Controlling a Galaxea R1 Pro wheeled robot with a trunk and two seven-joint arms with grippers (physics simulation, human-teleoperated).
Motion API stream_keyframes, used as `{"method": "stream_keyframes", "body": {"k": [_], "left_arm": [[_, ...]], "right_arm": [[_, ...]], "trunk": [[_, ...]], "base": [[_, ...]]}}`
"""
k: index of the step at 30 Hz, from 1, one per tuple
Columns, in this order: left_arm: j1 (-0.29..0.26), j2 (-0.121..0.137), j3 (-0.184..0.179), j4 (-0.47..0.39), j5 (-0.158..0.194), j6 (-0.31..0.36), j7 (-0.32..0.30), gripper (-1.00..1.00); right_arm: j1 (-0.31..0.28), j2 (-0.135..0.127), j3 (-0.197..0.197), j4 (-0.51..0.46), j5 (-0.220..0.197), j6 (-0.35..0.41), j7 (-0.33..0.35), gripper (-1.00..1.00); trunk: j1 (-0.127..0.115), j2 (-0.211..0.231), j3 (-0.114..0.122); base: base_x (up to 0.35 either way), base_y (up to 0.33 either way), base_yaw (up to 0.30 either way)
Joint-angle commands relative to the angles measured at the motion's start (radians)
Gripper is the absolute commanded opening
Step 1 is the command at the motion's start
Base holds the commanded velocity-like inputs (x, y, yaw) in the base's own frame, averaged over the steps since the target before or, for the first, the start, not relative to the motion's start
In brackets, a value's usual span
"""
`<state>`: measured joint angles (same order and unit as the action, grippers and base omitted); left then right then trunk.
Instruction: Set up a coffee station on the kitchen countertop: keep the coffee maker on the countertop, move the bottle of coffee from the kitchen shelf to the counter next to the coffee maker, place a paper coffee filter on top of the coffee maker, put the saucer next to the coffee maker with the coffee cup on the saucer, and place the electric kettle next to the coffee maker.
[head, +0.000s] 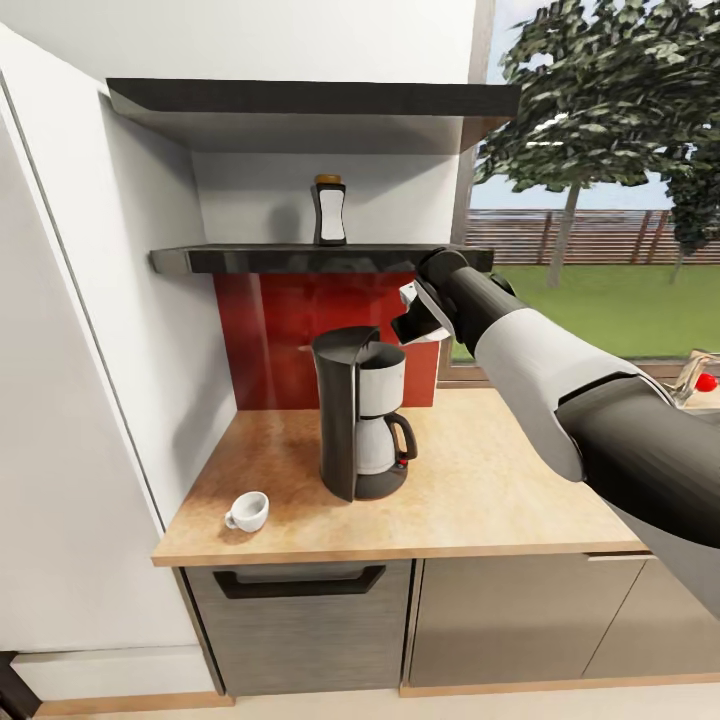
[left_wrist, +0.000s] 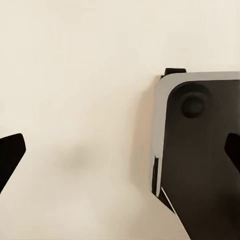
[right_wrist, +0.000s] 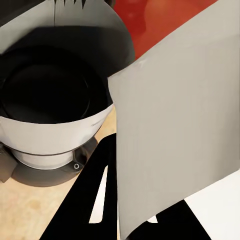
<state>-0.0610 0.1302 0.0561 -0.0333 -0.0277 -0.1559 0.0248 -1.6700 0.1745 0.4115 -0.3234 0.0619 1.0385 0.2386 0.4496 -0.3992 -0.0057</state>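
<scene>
Long light beige wood-look worktop (head: 470, 480) carries the tall black drip coffee maker (head: 360, 425), upright near its middle. Thick glossy black kitchen shelf (head: 300, 259) above holds the small dark coffee bottle (head: 329, 211). Right tool (head: 422, 318) hangs just beside the maker's top, closed on a flat pale grey paper filter (right_wrist: 175, 125). Left tool (left_wrist: 120, 155): fingertips spread, nothing between. Judgement: shift over the dark top opening (right_wrist: 47, 95), level the sheet, lower, then release. Small white cup (head: 248, 511) sits near the front edge.
</scene>
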Motion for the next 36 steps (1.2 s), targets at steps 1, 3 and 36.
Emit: {"method": "stream_keyframes", "body": {"k": [1,3,36], "left_arm": [[0.000,0.000,0.005,0.001,-0.003,-0.004,0.001,1.00],[0.000,0.000,0.005,0.001,-0.003,-0.004,0.001,1.00],[0.000,-0.001,0.005,0.001,-0.003,-0.004,0.001,1.00]], "right_arm": [[-0.001,0.000,0.003,0.000,0.004,0.003,0.004,-1.00],[-0.001,0.000,0.003,0.000,0.004,0.003,0.004,-1.00],[-0.001,0.000,0.006,0.009,0.004,0.002,0.004,-1.00]], "trunk": [[0.000,-0.001,-0.001],[0.000,-0.001,-0.001],[0.000,-0.001,-0.001]], "base": [[0.000,0.000,0.005],[0.000,0.000,0.049],[0.000,0.000,0.052]]}}
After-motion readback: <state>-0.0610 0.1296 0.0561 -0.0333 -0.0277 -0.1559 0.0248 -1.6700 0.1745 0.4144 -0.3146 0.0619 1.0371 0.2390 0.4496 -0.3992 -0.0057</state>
